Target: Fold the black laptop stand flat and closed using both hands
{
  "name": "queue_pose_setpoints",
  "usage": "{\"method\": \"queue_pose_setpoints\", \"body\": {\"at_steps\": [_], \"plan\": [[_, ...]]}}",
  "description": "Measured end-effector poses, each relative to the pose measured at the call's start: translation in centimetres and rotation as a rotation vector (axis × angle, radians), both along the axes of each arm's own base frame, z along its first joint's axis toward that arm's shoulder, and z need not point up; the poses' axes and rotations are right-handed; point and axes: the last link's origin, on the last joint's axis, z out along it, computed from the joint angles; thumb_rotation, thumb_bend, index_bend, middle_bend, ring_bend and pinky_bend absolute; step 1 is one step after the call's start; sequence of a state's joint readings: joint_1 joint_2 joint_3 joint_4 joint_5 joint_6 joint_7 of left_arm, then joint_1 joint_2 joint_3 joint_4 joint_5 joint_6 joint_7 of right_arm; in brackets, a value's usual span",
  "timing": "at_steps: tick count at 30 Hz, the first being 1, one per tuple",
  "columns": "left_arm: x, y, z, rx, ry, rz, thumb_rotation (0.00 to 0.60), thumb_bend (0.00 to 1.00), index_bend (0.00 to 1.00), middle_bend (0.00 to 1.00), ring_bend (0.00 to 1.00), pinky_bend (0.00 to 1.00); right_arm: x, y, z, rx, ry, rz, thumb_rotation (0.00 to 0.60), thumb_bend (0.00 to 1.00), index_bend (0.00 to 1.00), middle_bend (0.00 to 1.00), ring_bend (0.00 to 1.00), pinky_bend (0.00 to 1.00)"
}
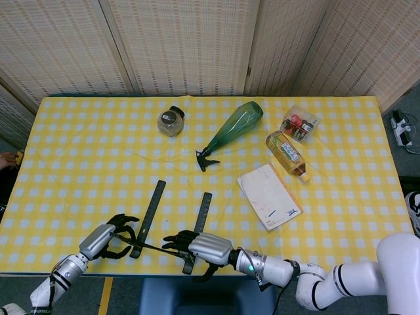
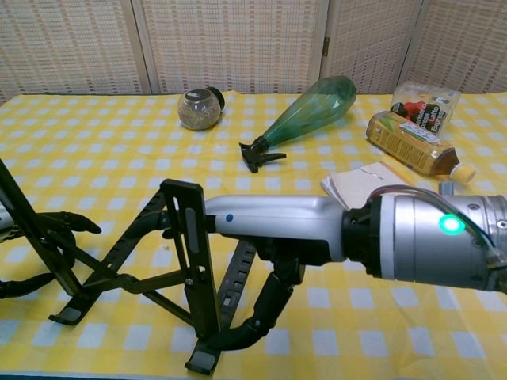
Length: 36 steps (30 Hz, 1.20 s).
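The black laptop stand (image 1: 152,209) stands unfolded near the table's front edge, its two rails raised and joined by crossed struts (image 2: 127,273). My right hand (image 1: 197,248) grips the near end of the right rail (image 2: 194,261); in the chest view the right hand (image 2: 269,233) has dark fingers wrapped behind and under that rail. My left hand (image 1: 105,239) is at the near end of the left rail (image 2: 28,226), with its fingers (image 2: 67,222) curled above and below the rail, not yet holding it.
Behind the stand lie a green spray bottle (image 1: 235,126), a round jar (image 1: 170,121), a white booklet (image 1: 269,195), a tea bottle (image 1: 286,153) and a clear snack pack (image 1: 298,123). The yellow checked table (image 1: 79,157) ends just in front of both hands.
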State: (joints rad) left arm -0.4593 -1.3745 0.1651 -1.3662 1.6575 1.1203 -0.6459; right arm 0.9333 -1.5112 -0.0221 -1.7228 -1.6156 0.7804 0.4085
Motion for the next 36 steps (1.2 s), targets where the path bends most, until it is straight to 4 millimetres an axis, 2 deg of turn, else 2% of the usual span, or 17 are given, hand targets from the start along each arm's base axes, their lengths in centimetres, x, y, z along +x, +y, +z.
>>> {"method": "queue_pose_setpoints", "body": {"at_steps": [12,14,19,23,31,36], "plan": [[0.0,-0.1,-0.2,0.007,-0.019,0.006,0.6,0.47,0.6,0.24,0.17,0.01,0.0,0.0,-0.1,0.003,-0.002,-0.004,0.6,0.3,0.0,0.0,0.0,0.0],[0.0,-0.1,-0.2,0.005,-0.017,0.003,0.6,0.47,0.57,0.24,0.17,0.01,0.0,0.1,-0.1,0.004,-0.003,-0.006,0.6,0.3,0.0,0.0,0.0,0.0],[0.2,-0.3,-0.1,-0.002,-0.02,-0.003,0.6,0.46,0.38,0.24,0.13,0.01,-0.1,0.0,-0.1,0.004,-0.008,-0.018,0.6,0.3,0.0,0.0,0.0,0.0],[0.4,-0.4,0.2,0.011,-0.032,-0.008,0.6,0.43,0.33,0.23,0.11,0.01,-0.1,-0.1,-0.2,0.001,-0.016,-0.039,0.6,0.3,0.0,0.0,0.0,0.0],[0.4,-0.5,1.3,0.05,-0.037,-0.015,0.6,0.41,0.23,0.13,0.02,0.0,0.5,-0.6,-1.2,-0.017,-0.041,-0.101,0.6,0.3,0.0,0.0,0.0,0.0],[0.2,-0.5,2.4,0.085,-0.031,-0.015,0.6,0.4,0.21,0.11,0.01,0.0,1.1,-0.9,-1.9,-0.035,-0.049,-0.13,0.6,0.3,0.0,0.0,0.0,0.0]]}}
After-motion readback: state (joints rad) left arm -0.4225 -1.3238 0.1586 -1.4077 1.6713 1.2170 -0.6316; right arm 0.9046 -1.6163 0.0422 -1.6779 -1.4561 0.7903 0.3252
